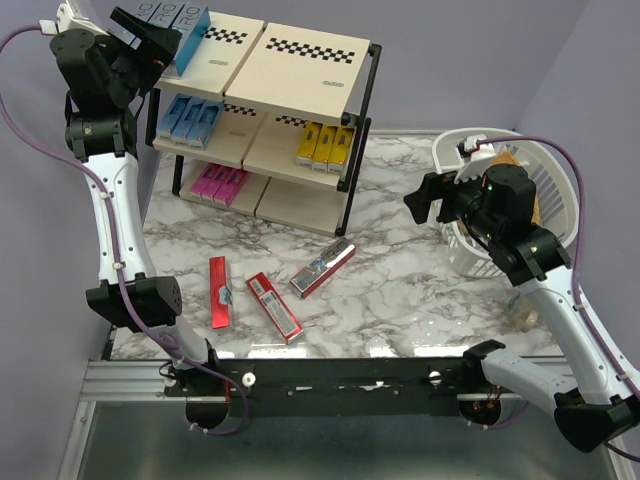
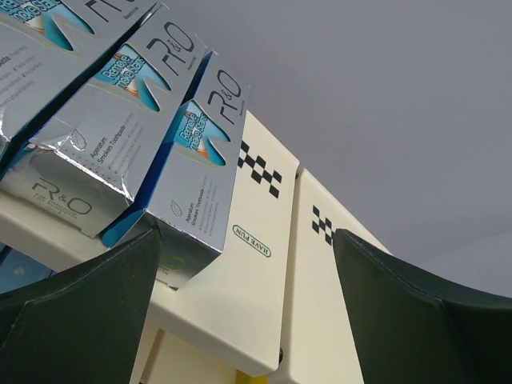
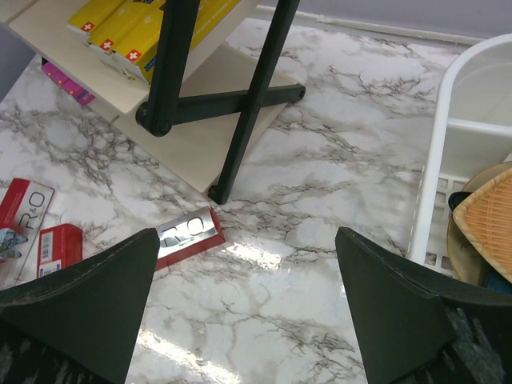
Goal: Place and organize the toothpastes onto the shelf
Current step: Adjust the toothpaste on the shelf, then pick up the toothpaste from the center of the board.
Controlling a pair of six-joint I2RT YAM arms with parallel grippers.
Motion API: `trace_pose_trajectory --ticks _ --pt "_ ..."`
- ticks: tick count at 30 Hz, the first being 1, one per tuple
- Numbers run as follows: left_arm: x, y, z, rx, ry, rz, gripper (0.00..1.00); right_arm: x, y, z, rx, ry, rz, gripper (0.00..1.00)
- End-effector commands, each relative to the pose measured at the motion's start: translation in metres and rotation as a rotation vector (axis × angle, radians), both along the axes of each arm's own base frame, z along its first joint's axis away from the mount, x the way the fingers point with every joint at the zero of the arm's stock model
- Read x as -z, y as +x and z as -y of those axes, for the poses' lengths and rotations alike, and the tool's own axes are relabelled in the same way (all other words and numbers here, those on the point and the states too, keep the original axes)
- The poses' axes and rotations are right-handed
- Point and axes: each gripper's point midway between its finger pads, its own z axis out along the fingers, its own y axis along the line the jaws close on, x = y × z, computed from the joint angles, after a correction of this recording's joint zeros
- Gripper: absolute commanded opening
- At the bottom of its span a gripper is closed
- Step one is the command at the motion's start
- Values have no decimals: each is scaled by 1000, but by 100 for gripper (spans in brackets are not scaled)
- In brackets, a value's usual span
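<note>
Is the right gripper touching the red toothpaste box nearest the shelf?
Apart. The top view shows bare marble between the open right gripper and that red toothpaste box.

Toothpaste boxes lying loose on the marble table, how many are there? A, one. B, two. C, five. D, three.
D: three boxes lie on the table in front of the shelf: the left box, the middle box and the right box.
</note>
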Motion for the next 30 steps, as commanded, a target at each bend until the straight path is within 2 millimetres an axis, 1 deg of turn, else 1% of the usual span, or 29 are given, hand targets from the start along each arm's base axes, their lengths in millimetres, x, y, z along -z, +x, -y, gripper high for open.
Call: trace_pose_trajectory --ticks 1,5,7,8,9,10,11,12,14,15,17,18,20,21,23,24,25,26,27,28,29,30 --pt "-13 0 -3 -6 21 46 99 -7 5 3 21 -5 27 100" --pt "-20 -3 -2 -3 30 66 99 -9 6 2 17 -2 31 100" --pt "-28 -9 -2 -11 48 88 99 -8 6 2 16 -5 30 100" --pt "-30 -11 -3 -18 84 98 99 -8 7 2 16 -5 30 100" --pt "-36 -18 -5 -37 105 112 99 -7 7 2 17 -5 27 100" --pt "-38 -22 -6 -44 132 119 99 -7 6 2 15 -6 27 100" --pt "-36 -25 -8 -57 182 122 99 -6 6 2 14 -7 28 100" --pt "-34 -33 -8 -67 208 117 99 -5 6 2 13 -7 25 100" --pt "-29 -42 -12 -98 254 114 99 -3 6 0 4 -8 21 100" --pt "-19 -54 -13 -112 303 101 99 -3 6 0 1 -7 20 100" --pt "-10 -65 -21 -166 353 90 99 -2 5 -2 -8 -5 18 100" --pt "6 -78 -22 -181 396 64 99 -1 5 -3 -13 -6 15 100" --pt "22 -90 -27 -211 432 31 99 5 4 -4 -20 -4 0 100" --pt "40 -103 -26 -215 446 2 99 6 4 -5 -21 -1 -4 100" --pt "60 -116 -27 -232 490 -41 99 10 2 -8 -39 8 -18 100" --pt "77 -128 -27 -243 506 -73 99 15 2 -10 -44 10 -31 100" --pt "87 -135 -29 -253 531 -96 99 18 0 -14 -67 17 -43 100" --pt "102 -141 -24 -241 543 -133 99 22 -1 -16 -78 21 -57 100" --pt "122 -151 -28 -276 554 -181 99 29 -2 -18 -88 22 -78 100" --pt "133 -156 -27 -277 562 -204 99 32 -3 -22 -104 31 -89 100" --pt "148 -161 -25 -276 567 -241 99 35 -4 -24 -110 42 -103 100" --pt "169 -168 -21 -268 572 -280 99 38 -4 -25 -115 48 -115 100"
